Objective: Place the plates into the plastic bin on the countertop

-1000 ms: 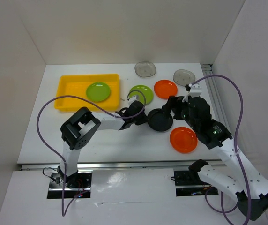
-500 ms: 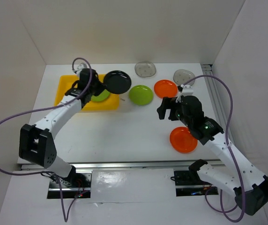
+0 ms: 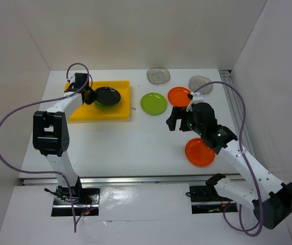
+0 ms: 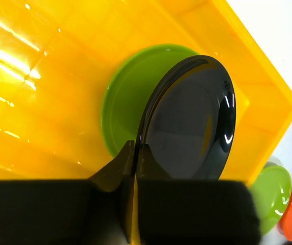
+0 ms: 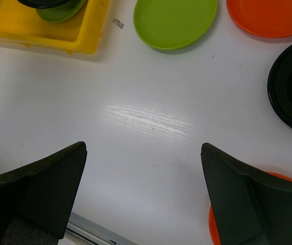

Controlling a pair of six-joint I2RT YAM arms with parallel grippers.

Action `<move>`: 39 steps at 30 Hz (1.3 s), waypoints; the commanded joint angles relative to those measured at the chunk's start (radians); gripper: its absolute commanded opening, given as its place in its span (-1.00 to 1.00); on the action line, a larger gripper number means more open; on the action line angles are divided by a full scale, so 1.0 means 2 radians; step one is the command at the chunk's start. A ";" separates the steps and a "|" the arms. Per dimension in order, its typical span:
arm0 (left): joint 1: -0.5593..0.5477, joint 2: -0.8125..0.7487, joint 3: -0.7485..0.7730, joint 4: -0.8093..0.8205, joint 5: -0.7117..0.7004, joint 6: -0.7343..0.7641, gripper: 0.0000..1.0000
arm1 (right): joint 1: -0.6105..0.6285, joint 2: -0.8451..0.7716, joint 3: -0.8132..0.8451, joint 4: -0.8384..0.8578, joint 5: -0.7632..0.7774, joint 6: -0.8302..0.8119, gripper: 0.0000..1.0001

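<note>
The black plate point(image 4: 192, 122) is pinched by its rim in the left tool point(image 4: 135, 148) and tilted over the green plate point(image 4: 125, 102) in the plastic bin point(image 4: 44, 76), ready for stacking; the right tool point(image 5: 143, 153) is spread wide, empty.

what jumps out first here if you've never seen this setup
The bright yellow plastic bin at the far left of the white countertop draws the eye first. There the left tool grips a black plate by its rim over a green plate already inside. Next come the loose lime plate and two orange plates to the right, with the right tool open above bare table.
</note>
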 commanded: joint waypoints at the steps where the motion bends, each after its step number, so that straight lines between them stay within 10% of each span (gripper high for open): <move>1: 0.015 0.018 0.046 -0.007 0.012 0.016 -0.53 | -0.003 -0.013 0.006 0.024 -0.004 -0.004 1.00; 5: 0.015 0.005 0.039 -0.017 0.025 0.021 0.58 | -0.003 -0.018 0.016 0.018 -0.008 -0.004 1.00; 10: -0.065 -0.121 -0.046 0.022 0.027 0.023 0.99 | -0.003 -0.023 0.059 -0.020 0.028 -0.008 1.00; 15: -0.253 -0.233 -0.210 0.140 0.034 -0.009 0.99 | -0.003 -0.038 0.117 -0.076 0.133 0.005 1.00; 20: -0.438 -0.131 -0.247 0.279 0.033 -0.005 0.99 | -0.003 -0.056 0.157 -0.120 0.176 0.022 1.00; 39: -0.489 0.181 -0.066 0.329 0.097 -0.040 0.59 | -0.003 -0.086 0.152 -0.147 0.153 0.018 1.00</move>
